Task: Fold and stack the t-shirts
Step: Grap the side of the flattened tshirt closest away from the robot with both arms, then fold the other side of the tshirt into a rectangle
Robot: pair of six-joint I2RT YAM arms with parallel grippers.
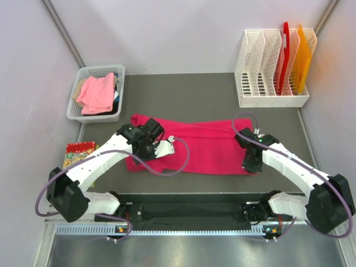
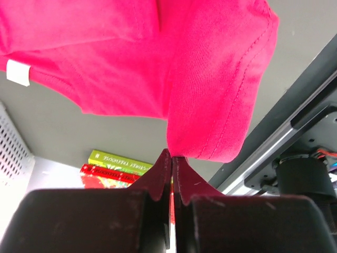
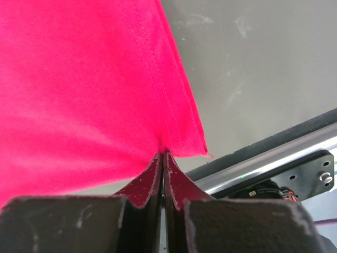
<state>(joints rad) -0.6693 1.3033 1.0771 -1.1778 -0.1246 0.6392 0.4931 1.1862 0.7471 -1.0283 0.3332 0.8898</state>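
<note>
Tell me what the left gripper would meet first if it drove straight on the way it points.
The magenta t-shirt it is shut on: the cloth bunches right ahead of the left gripper. Past that, probably the grey table; depth unclear.

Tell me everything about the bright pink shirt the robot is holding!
The magenta t-shirt is soft, stitched cloth with a small white tag, lying as a wide band across the grey table. The left gripper pinches a stitched edge on its left, the right gripper its hemmed near right corner, both shut.

place: robot lab booth, pretty sure
giveaways: plain white panel walls [image 1: 183, 33], grey matte tabletop [image 1: 194, 94], slotted aluminium base rail [image 1: 167, 229]
</note>
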